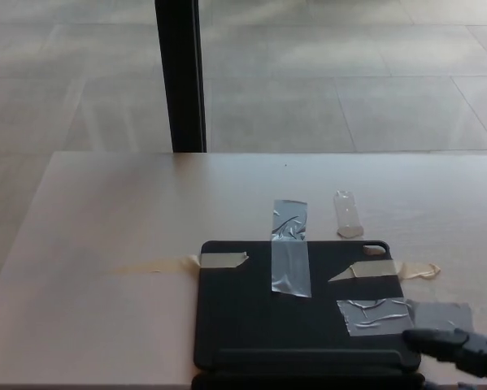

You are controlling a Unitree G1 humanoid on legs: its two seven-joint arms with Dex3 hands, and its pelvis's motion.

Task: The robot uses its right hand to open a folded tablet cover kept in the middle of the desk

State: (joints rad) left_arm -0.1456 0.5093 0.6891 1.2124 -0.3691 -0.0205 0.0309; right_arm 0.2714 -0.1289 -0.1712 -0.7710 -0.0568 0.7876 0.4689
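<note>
A dark folded tablet cover (259, 317) lies flat on the pale desk (129, 211), near its front edge. Strips of grey and beige tape hold it down: one grey strip (290, 258) across its far edge, another (375, 315) at its right side. My right hand (458, 348) enters at the lower right corner; a black finger (428, 337) reaches to the cover's near right corner. Only part of this hand shows, so its state is unclear. My left hand is out of view.
A small clear plastic piece (348, 214) lies on the desk beyond the cover. Beige tape (155, 265) runs left from the cover's far left corner. A black post (180, 73) stands behind the desk on the tiled floor (349, 73).
</note>
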